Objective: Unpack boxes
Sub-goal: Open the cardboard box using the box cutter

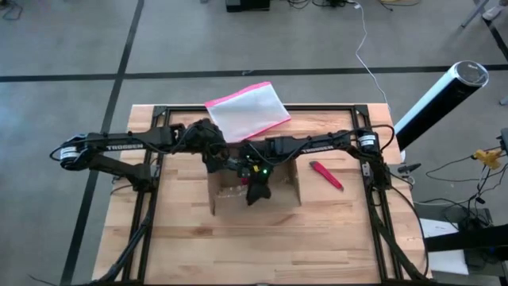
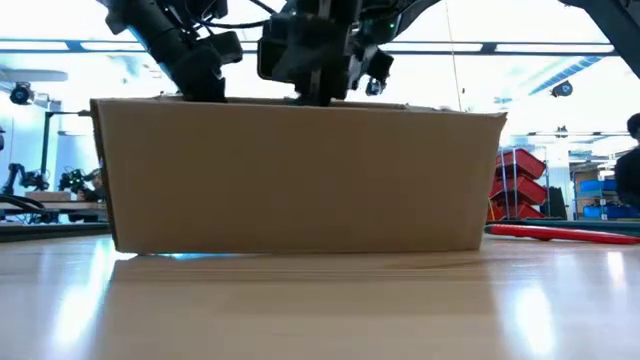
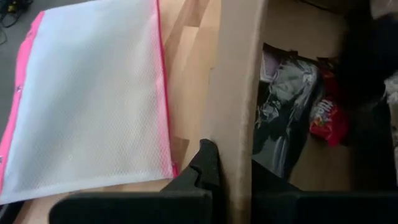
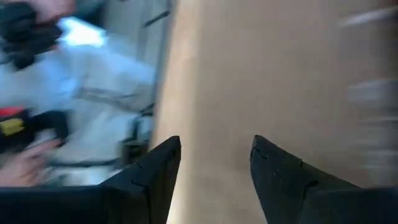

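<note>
Cardboard box point(image 1: 255, 193) wall between left gripper point(image 3: 231, 177) fingers

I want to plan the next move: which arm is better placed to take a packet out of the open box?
Probably the right: its gripper hangs open over the cardboard box. The left gripper clamps the box wall, steadying it beside the snack packets.
</note>
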### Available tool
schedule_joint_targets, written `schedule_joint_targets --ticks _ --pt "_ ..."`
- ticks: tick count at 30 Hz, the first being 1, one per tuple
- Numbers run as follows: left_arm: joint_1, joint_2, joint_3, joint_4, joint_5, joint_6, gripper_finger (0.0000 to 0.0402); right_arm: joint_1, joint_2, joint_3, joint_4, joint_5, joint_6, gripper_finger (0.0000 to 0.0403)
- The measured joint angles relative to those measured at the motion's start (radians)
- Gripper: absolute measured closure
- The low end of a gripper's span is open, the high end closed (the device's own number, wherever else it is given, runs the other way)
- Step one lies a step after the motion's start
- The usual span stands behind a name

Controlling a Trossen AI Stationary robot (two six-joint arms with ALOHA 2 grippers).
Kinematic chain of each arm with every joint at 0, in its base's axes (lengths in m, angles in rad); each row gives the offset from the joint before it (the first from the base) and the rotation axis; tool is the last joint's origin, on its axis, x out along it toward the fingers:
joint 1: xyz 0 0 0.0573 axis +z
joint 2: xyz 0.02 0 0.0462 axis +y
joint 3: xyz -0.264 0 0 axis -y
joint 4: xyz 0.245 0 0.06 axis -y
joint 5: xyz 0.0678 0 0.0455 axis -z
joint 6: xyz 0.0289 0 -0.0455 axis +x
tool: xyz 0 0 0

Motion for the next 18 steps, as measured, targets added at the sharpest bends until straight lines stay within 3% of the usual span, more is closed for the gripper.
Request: schedule_joint_targets --ticks 5,18 --pt "0.000 0.000 0.000 0.009 0.018 0.002 0.0401 -0.029 0.000 0.000 -0.010 0.133 -0.003 0.0215" --pt "-0.001 0.000 -0.002 0.012 0.030 0.010 0.0401 -0.043 0.060 0.001 -0.091 0.126 -0.028 0.0128"
